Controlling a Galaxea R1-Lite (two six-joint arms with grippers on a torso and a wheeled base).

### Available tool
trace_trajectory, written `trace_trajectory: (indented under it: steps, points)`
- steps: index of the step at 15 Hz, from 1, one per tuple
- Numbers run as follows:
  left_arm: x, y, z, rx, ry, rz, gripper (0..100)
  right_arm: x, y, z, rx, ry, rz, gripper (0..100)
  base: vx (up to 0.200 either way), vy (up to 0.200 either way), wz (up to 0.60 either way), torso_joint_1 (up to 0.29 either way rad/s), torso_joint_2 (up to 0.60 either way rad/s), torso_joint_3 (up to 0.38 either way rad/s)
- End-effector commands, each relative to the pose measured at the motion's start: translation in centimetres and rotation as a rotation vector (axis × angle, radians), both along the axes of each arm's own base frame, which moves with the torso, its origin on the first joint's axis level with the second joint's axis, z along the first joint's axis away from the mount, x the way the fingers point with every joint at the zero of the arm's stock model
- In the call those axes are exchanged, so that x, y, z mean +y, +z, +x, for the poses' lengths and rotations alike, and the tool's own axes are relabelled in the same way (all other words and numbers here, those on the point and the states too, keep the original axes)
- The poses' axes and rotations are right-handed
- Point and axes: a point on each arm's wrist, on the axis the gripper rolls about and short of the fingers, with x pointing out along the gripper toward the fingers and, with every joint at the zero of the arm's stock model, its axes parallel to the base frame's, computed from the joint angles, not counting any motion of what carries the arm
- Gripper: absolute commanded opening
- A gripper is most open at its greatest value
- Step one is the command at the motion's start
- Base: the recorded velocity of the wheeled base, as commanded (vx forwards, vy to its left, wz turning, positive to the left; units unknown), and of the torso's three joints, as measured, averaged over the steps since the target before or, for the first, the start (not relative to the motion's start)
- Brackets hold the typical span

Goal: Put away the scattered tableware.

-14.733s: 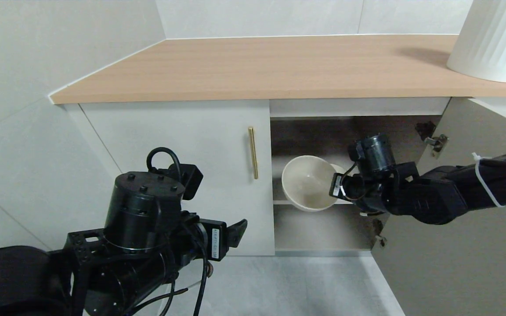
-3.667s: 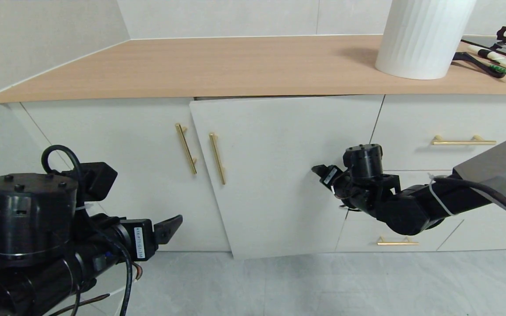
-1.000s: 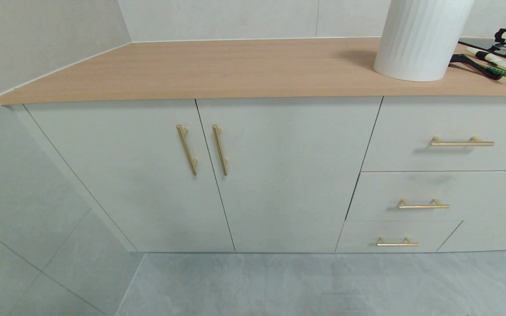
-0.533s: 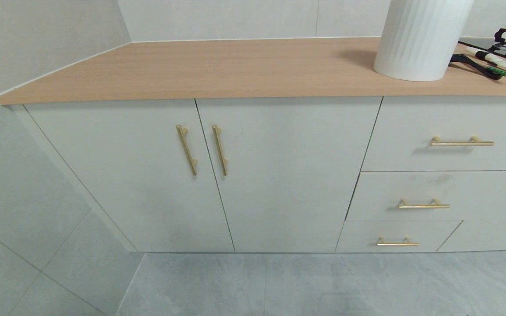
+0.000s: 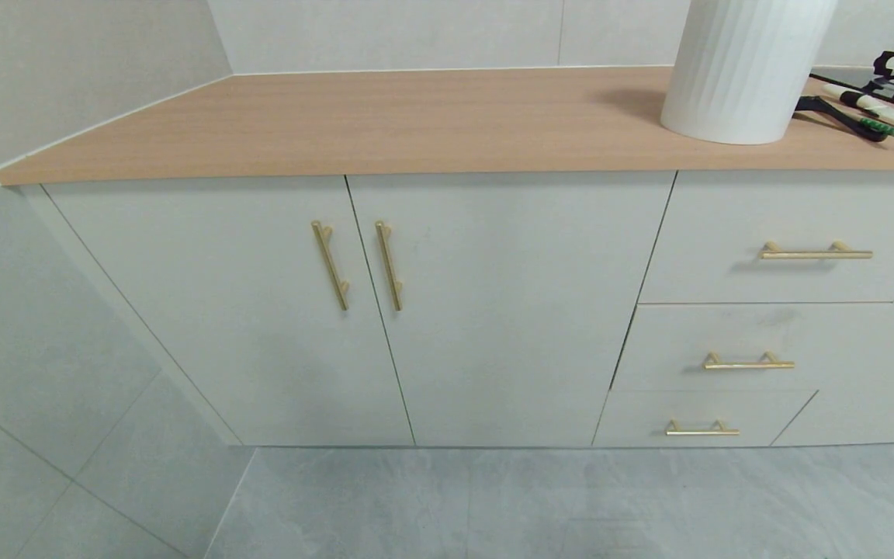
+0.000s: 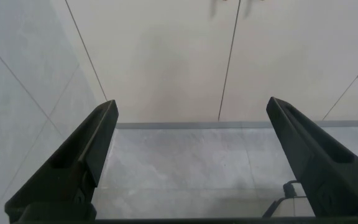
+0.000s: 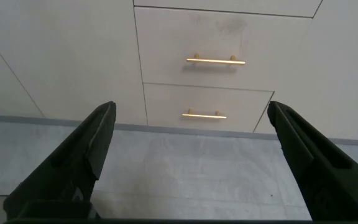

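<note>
Both cabinet doors [image 5: 493, 310] under the wooden counter [image 5: 338, 124] are shut, their gold handles [image 5: 389, 264] side by side. My left gripper [image 6: 191, 107] is open and holds nothing; it hangs low over the grey floor, facing the foot of the cabinet doors [image 6: 166, 56]. My right gripper [image 7: 191, 109] is open too, with nothing in it, low before the drawers [image 7: 216, 37] with gold handles [image 7: 215, 60]. Several long-handled utensils [image 5: 874, 116] lie at the counter's far right.
A tall white ribbed container [image 5: 742, 70] stands on the counter at the right. Three drawers [image 5: 773, 256] sit right of the doors, all shut. A tiled wall [image 5: 43, 272] closes in on the left. Grey floor [image 5: 532, 505] stretches in front.
Earlier my right gripper held a bowl in the open cabinet, then was at the nearly shut door. Over the last second, with the doors shut, nothing has moved.
</note>
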Motion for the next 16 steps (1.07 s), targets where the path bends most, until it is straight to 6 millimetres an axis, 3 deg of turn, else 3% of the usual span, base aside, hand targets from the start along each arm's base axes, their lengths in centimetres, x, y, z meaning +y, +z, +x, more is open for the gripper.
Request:
trace_trajectory:
  steps: [1, 11, 16]
  points:
    - [0.0, 0.0, 0.02, 0.003, 0.0, 0.001, 100, 0.0, -0.04, 0.01, 0.006, -0.001, 0.003, 100, 0.0, 0.0, 0.0, 0.0, 0.0, 0.0]
    - [0.0, 0.0, 0.02, 0.003, -0.001, -0.002, 100, 0.0, -0.03, 0.02, 0.008, -0.001, 0.019, 100, 0.0, 0.0, 0.0, 0.0, 0.0, 0.0]
    - [0.0, 0.01, 0.02, 0.001, -0.001, -0.002, 100, 0.0, -0.03, 0.02, 0.008, -0.001, 0.019, 100, 0.0, -0.2, 0.0, 0.006, 0.01, 0.001]
